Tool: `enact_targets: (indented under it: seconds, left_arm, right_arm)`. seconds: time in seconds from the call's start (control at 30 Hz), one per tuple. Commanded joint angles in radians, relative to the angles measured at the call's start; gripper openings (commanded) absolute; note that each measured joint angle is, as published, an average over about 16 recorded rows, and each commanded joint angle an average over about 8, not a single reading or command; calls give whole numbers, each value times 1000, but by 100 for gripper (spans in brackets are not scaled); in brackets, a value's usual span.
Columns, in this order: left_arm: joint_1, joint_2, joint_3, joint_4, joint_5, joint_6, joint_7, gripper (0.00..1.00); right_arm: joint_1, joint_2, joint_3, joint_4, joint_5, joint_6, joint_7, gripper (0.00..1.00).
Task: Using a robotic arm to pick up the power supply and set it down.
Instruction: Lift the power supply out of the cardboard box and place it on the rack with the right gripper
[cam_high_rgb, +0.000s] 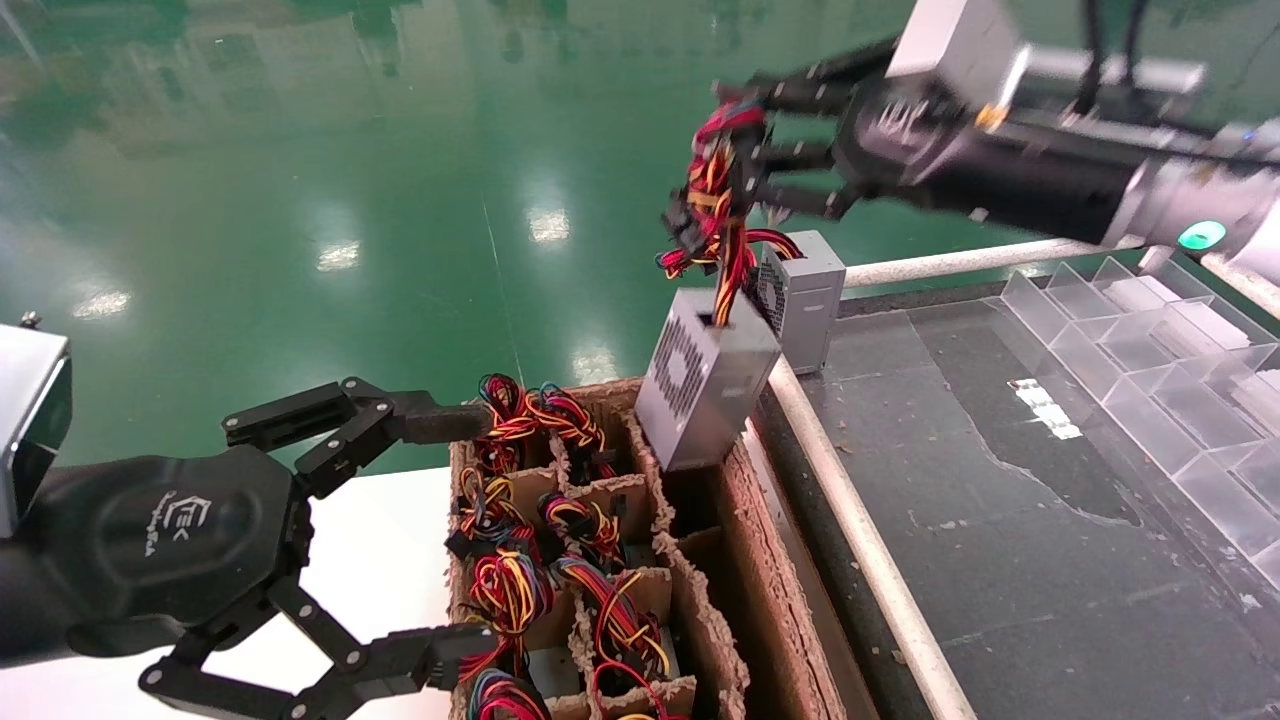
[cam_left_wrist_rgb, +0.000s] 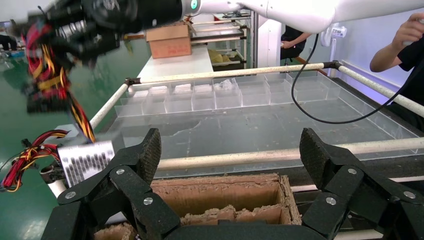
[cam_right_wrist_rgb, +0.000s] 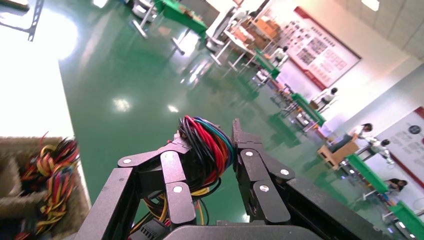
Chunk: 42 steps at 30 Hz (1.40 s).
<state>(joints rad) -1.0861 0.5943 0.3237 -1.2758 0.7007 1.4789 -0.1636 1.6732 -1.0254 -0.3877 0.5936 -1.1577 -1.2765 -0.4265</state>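
Left gripper is parked at 8 o'clock, fingers spread wide, nothing held. Further out, the power supply is dangled tilted over the carton, wire bundle pinched straight above at 12 o'clock by right gripper.

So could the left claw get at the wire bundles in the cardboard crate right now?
Probably yes. The left claw hangs open beside the cardboard crate, with the wire bundles sticking up uncovered. The right claw is up high, holding the power supply by its wires.
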Motion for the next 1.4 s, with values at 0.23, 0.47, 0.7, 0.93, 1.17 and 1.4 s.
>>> enact_targets:
  seconds: [0.23,0.47,0.7,0.93,1.17,1.4]
  left_arm:
    - [0,0,0,0,0,0,0,100]
    - [0,0,0,0,0,0,0,100]
    - [0,0,1,0,0,0,0,100]
    - [0,0,1,0,-1,0,0,100]
    - [0,0,1,0,-1,0,1,100]
    - [0,0,1,0,-1,-1,1,100]
  right_arm:
    - [46,55,20,46,12,9,63,0]
    - [54,103,32,28,4,34,58,0]
    - [61,133,36,-34,-9,42,29,0]
    - [78,145,35,-128,-29,61,-26,0]
    - [105,122,22,-243,-58,89,-91,0]
    - [139,93,11,-348,-79,104,-145,0]
